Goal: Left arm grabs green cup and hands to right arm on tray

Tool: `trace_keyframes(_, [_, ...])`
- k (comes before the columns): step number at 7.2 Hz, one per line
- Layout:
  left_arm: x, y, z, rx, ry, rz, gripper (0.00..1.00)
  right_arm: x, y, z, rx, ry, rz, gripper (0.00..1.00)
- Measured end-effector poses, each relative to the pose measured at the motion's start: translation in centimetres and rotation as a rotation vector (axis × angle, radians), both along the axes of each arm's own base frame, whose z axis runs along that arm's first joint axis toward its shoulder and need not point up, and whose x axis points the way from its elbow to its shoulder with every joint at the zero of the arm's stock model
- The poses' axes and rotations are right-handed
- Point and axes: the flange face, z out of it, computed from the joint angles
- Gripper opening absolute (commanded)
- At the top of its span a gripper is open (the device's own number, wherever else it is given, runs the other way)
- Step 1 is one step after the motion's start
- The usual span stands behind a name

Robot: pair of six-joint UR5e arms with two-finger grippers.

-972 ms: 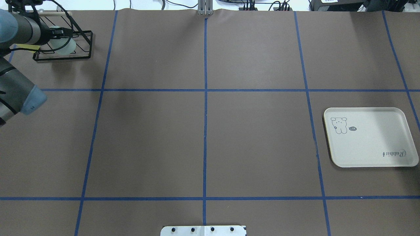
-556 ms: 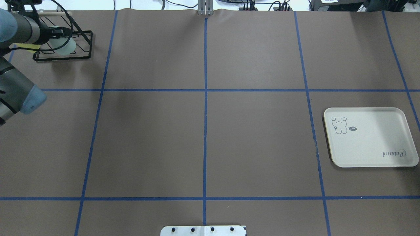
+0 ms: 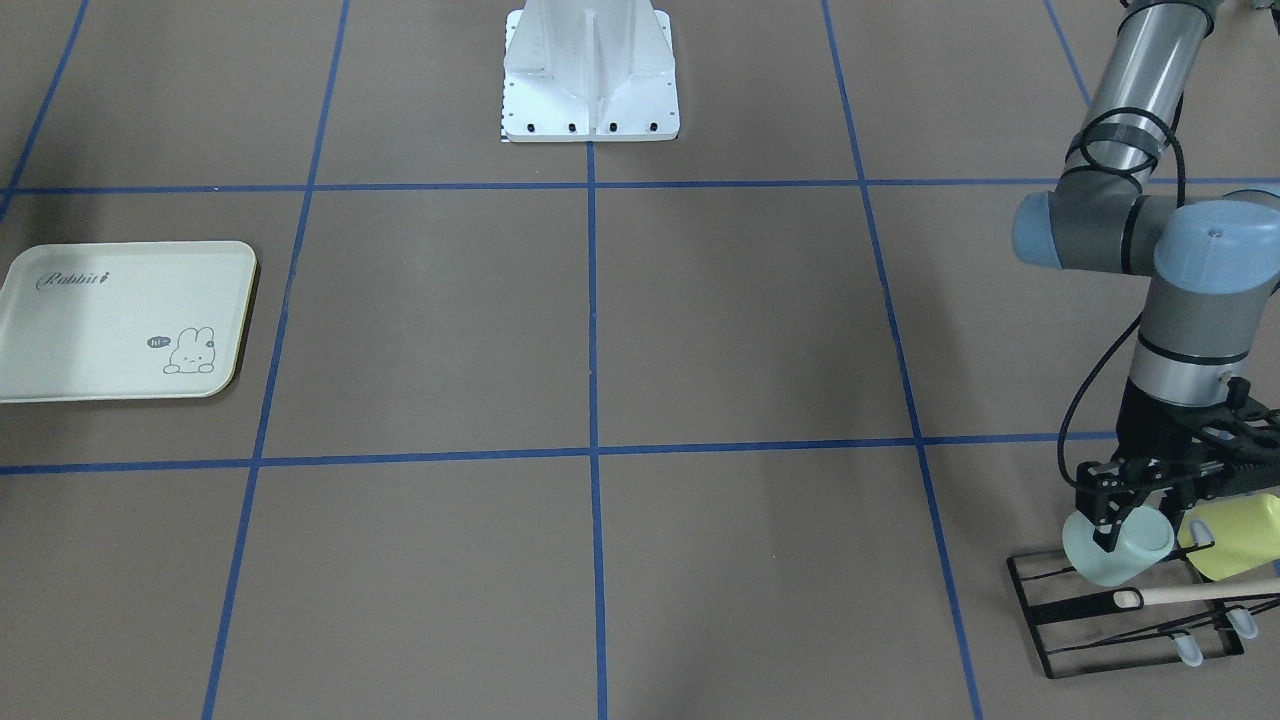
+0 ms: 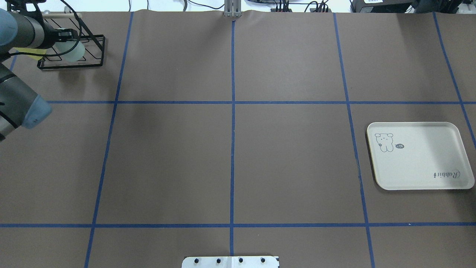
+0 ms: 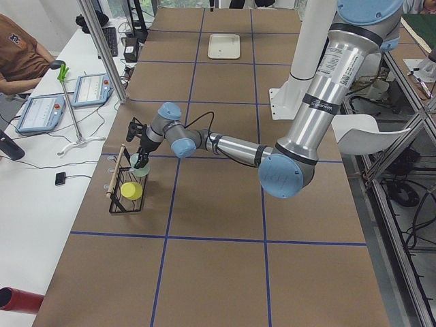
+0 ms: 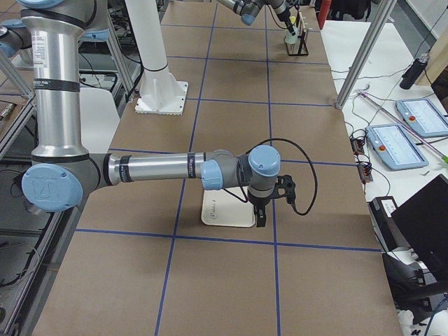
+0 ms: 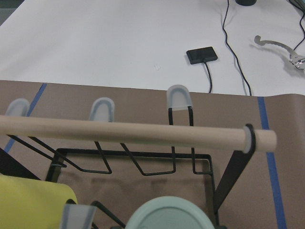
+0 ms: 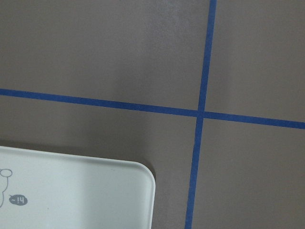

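Step in hand: pick-up. The left claw (image 3: 1112, 530) was about two-thirds open, apparently gripping the green cup (image 3: 1120, 568) around its body, with both fingers outside. The cup sat tilted in the wire rack (image 3: 1090, 620) at the bench's far left corner, beside a yellow-green cup (image 3: 1240, 540). The next move called for a lift clear of the rack, then carriage toward the tray (image 3: 100, 330) near the bench's right edge. The right claw (image 6: 260, 218) hovered near the tray's corner; its opening could not be told.

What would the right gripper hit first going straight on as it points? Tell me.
Probably the bare table, just off the tray. The right gripper points straight down near the tray's edge, and its wrist view shows mostly brown paper ahead; the exact landing spot is unclear.
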Motion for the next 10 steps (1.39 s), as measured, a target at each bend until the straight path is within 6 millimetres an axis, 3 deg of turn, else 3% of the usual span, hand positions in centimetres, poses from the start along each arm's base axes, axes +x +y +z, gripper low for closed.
trace_keyframes(4, [-5.4, 0.1, -4.5, 0.028, 0.056, -0.031, 0.12, 0.0, 0.0, 0.0, 0.001, 0.0, 0.0, 1.0])
trace_keyframes(7, [-9.7, 3.1, -13.6, -0.006, 0.045, -0.072, 0.12, 0.0, -0.1, -0.2, 0.008, 0.003, 0.001, 1.0])
trace_keyframes(8, [-10.3, 4.1, -16.1, -0.019, 0.055, -0.088, 0.13, 0.1, -0.2, -0.3, 0.024, 0.007, 0.004, 1.0])
trace_keyframes(10, [-8.6, 4.5, -19.0, -0.07, 0.162, -0.163, 0.14, 0.0, -1.4, -1.2, 0.088, 0.008, 0.096, 0.99])
